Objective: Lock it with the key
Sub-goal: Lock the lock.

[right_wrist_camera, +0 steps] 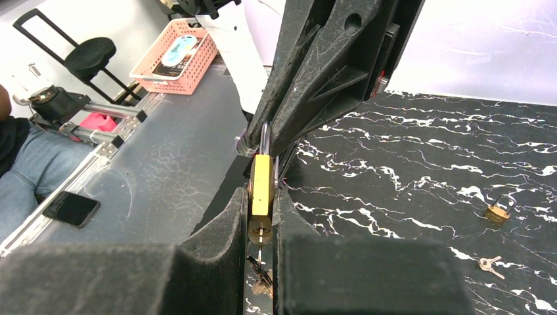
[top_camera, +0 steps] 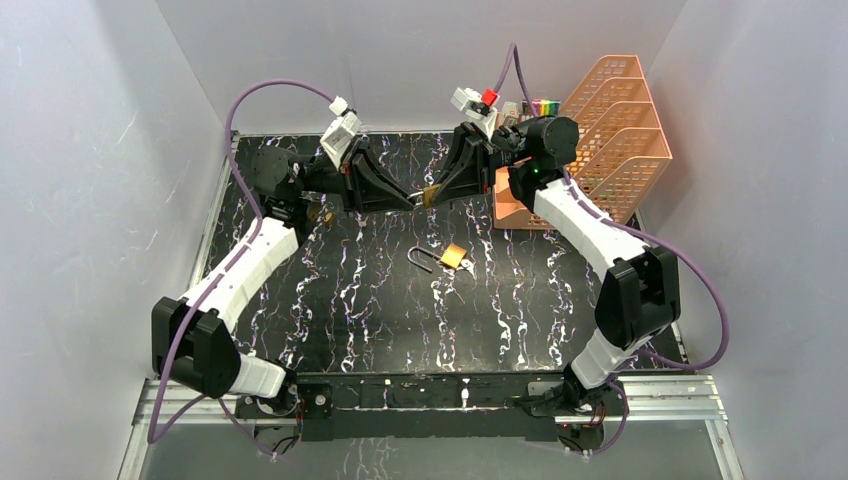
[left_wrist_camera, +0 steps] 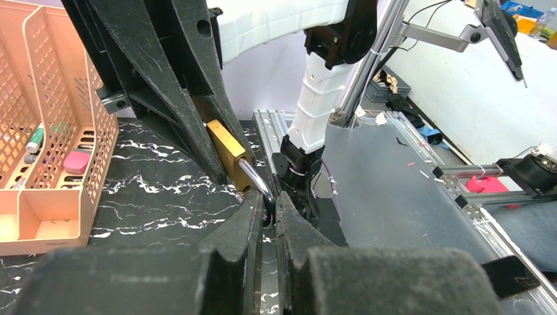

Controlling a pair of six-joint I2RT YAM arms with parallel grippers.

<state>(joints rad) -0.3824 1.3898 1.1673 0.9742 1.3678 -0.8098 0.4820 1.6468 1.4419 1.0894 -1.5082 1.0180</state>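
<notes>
A brass padlock [top_camera: 430, 195] hangs in the air between both grippers at the back middle of the table. My right gripper [top_camera: 438, 192] is shut on its brass body [right_wrist_camera: 261, 180]. A key [right_wrist_camera: 261, 241] sits in the keyhole at the bottom, with its ring hanging below between my fingers. My left gripper [top_camera: 412, 200] is shut on the padlock's steel shackle [left_wrist_camera: 255, 178], which runs from the body [left_wrist_camera: 226, 147] down between my fingertips [left_wrist_camera: 256, 210].
A second padlock [top_camera: 452, 256] with an open shackle lies mid-table, keys [top_camera: 466, 266] beside it. A small padlock [right_wrist_camera: 499, 210] and a key [right_wrist_camera: 489, 264] lie on the marble near the left arm. An orange mesh rack [top_camera: 610, 130] stands back right.
</notes>
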